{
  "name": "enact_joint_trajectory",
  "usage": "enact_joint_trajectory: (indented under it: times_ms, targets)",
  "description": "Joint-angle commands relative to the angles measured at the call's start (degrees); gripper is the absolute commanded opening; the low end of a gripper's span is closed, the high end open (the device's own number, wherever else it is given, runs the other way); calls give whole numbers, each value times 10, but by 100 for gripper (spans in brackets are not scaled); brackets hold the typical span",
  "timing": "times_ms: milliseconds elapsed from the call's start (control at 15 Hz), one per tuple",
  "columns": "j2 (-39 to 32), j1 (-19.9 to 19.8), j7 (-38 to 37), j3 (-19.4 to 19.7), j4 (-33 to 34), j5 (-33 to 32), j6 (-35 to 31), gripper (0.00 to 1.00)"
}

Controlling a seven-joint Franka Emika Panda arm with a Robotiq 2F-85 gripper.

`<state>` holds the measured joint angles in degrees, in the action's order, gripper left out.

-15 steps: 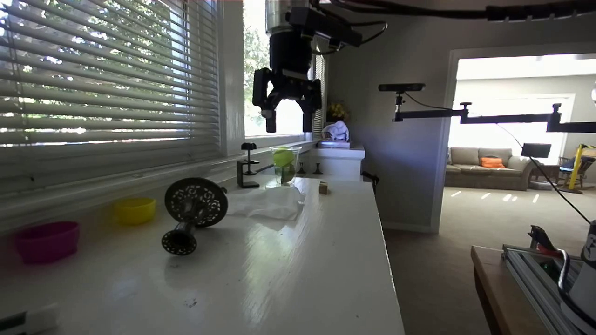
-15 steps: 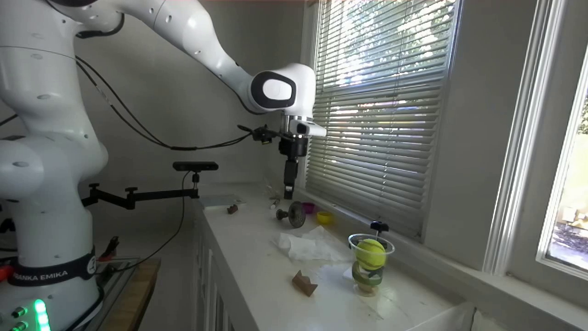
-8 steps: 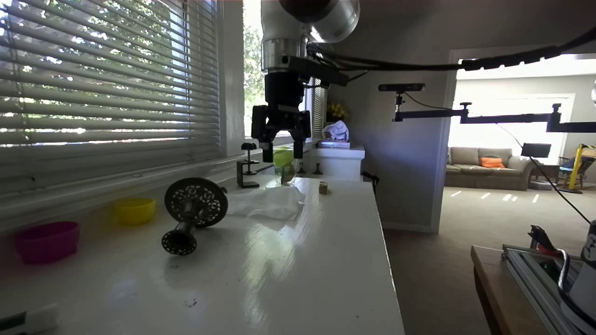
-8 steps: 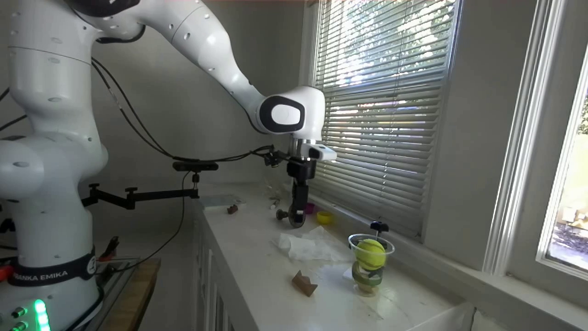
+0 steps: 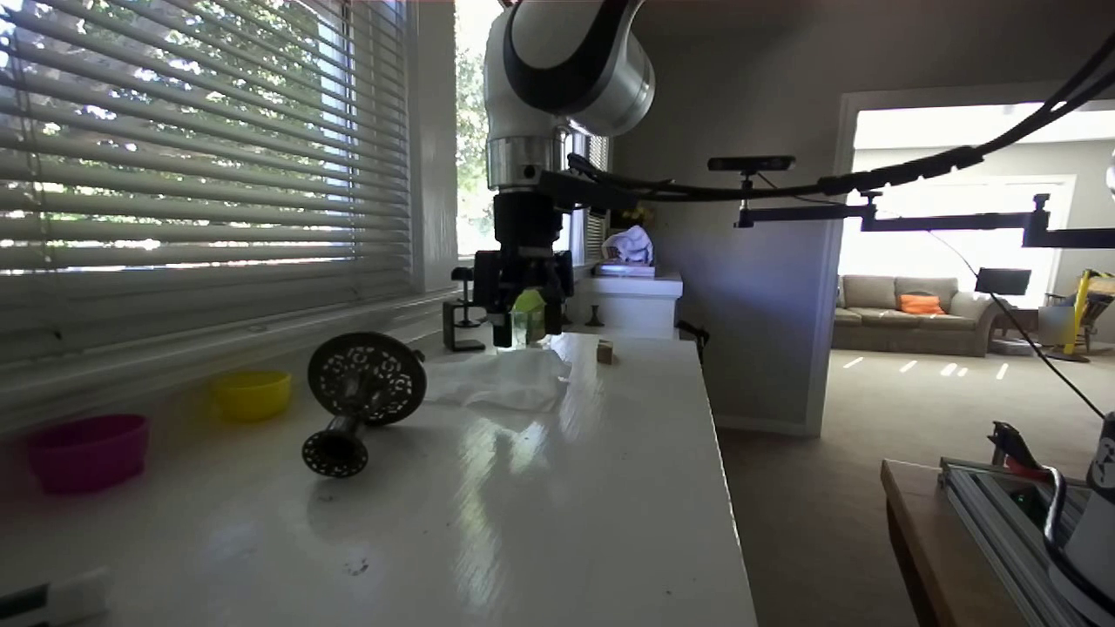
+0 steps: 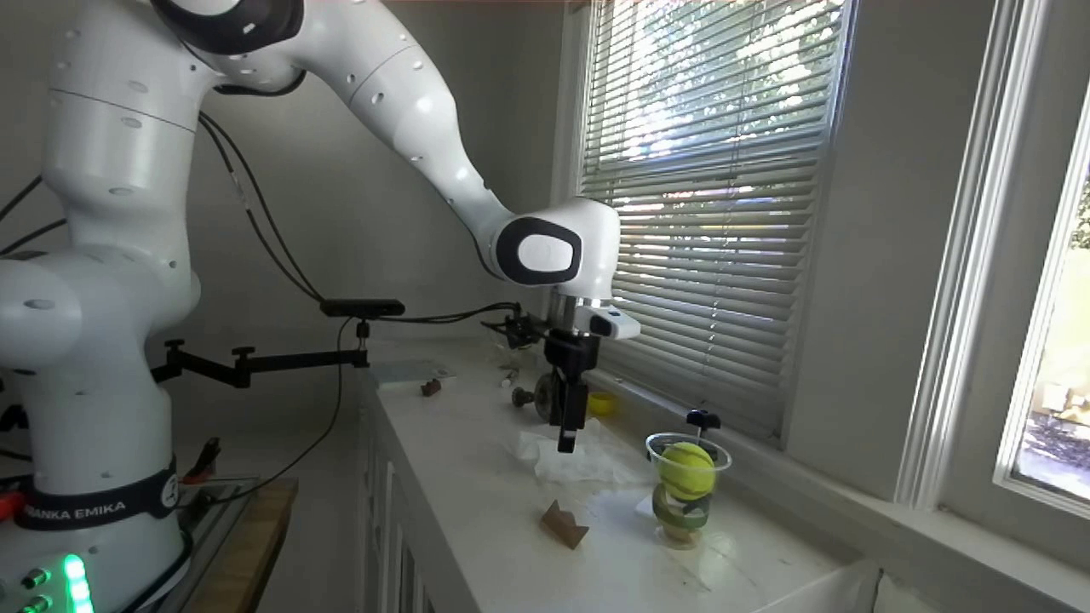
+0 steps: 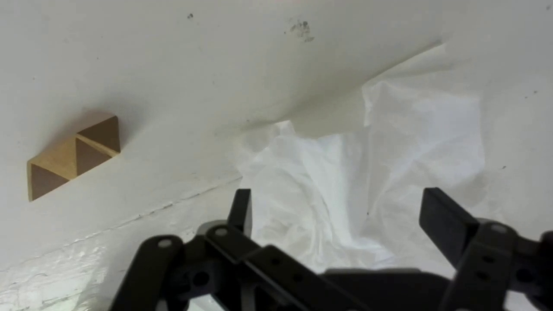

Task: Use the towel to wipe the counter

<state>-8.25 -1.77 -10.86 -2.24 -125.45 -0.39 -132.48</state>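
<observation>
The towel is a thin, crumpled white sheet lying on the white counter (image 5: 627,488). It shows in both exterior views (image 5: 496,383) (image 6: 592,462) and fills the middle of the wrist view (image 7: 337,172), with a raised fold between the fingers. My gripper (image 5: 528,329) points straight down above the towel; it also shows in an exterior view (image 6: 566,438). In the wrist view my gripper (image 7: 339,205) is open, its fingers wide apart with nothing between them. The fingertips appear to be above the sheet, not touching it.
A brown wooden block (image 7: 71,155) lies beside the towel. A clear cup with a tennis ball (image 6: 688,472) and a black clamp (image 5: 457,326) stand near the window. A dark metal candlestick (image 5: 366,383) lies tipped over near a yellow bowl (image 5: 251,394) and a magenta bowl (image 5: 91,453).
My gripper has come down and shifted a little sideways over the counter. It stays open. The towel and the other objects have not moved.
</observation>
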Motion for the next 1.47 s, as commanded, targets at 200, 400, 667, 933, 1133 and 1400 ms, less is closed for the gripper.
enact_joint_trajectory:
  times_ms: [200, 400, 667, 933, 1133, 1400]
  targets:
    - [-51, 17, 7, 8, 38, 2, -10, 100]
    - [-42, 20, 4, 10, 27, 3, -6, 91]
    - [-48, 22, 4, 9, 34, 3, -6, 73]
    - [-48, 22, 4, 10, 35, 3, -6, 73]
    - [-48, 22, 4, 10, 35, 3, -6, 57]
    - [-48, 25, -10, 13, 36, -3, -8, 48]
